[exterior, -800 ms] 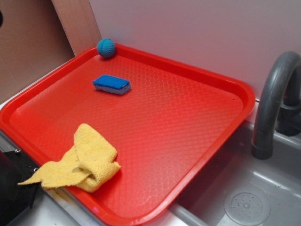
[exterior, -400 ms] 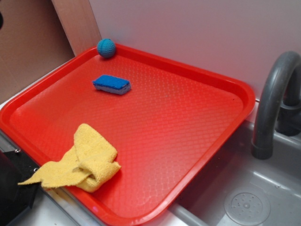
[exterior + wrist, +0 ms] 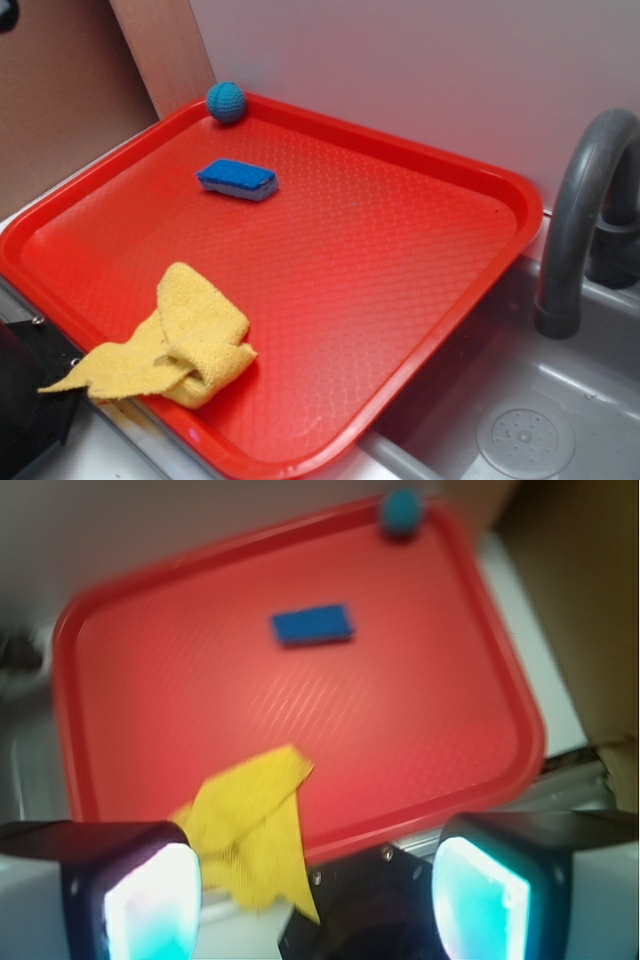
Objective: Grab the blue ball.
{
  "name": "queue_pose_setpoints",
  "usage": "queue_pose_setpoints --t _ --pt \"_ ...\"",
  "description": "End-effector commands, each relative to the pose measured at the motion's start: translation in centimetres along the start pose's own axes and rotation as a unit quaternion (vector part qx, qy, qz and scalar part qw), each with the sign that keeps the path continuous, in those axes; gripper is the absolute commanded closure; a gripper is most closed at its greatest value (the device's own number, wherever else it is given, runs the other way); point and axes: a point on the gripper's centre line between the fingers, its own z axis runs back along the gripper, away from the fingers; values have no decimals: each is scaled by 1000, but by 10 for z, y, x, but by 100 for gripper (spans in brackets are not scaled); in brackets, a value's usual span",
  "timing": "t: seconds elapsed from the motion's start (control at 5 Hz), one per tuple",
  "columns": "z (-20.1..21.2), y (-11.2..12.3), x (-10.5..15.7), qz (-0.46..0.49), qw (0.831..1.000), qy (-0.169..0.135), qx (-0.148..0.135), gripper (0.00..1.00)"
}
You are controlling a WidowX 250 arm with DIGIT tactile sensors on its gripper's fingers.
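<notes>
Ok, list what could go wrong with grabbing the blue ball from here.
1. The blue ball sits in the red tray's far corner against the raised rim, so a finger may hit the rim.
2. The blue sponge lies nearby and is a similar colour; it could be mistaken for the target.
3. Being round, the ball may roll if nudged by the open pincer.

We see a glossy red plastic tray (image 3: 400, 260) embossed with a fine honeycomb pattern. The blue ball (image 3: 226, 102) looks knitted and matt, the yellow cloth (image 3: 185, 345) nubbly terry, the blue sponge (image 3: 238, 179) porous, the grey faucet (image 3: 580, 210) smooth plastic.
</notes>
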Motion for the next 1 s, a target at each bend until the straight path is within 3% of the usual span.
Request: queue_pose_setpoints --t 0.0,0.4,0.8 --pt "1 9 17 53 997 -47 -6 0" --pt "-38 -7 55 17 994 -112 -12 0" --pt "-100 16 127 66 990 -111 59 0"
